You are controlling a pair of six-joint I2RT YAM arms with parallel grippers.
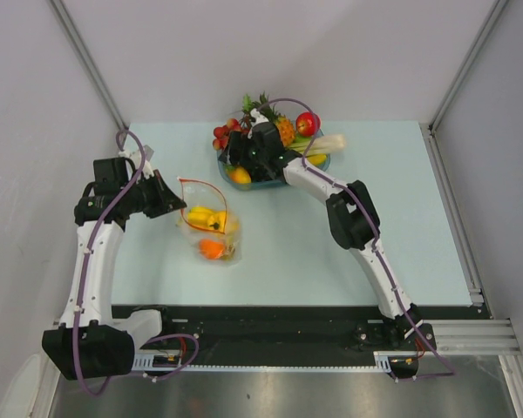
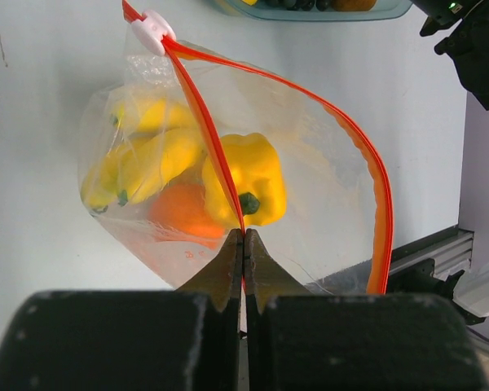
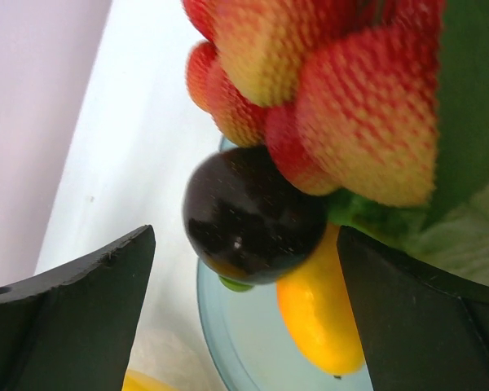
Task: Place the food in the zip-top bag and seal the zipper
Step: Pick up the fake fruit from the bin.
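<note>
The zip-top bag (image 1: 207, 228) lies on the table left of centre, its mouth gaping. Inside it are a yellow banana bunch (image 2: 151, 159), a yellow pepper (image 2: 248, 179) and an orange (image 2: 183, 210). My left gripper (image 2: 244, 236) is shut on the near lip of the red-orange zipper (image 2: 204, 130); the white slider (image 2: 151, 31) sits at the far end. My right gripper (image 1: 241, 158) hangs open over the fruit tray (image 1: 318, 163), its fingers either side of a dark round fruit (image 3: 248, 216) and a yellow fruit (image 3: 318, 309). A red apple (image 1: 307, 123) rests at the tray's back.
The blue-tinted tray also holds a pineapple (image 1: 283, 129) and a red berry cluster (image 3: 310, 90), which crowds the right gripper from above. Grey walls enclose the table on three sides. The arm bases and a black rail run along the near edge.
</note>
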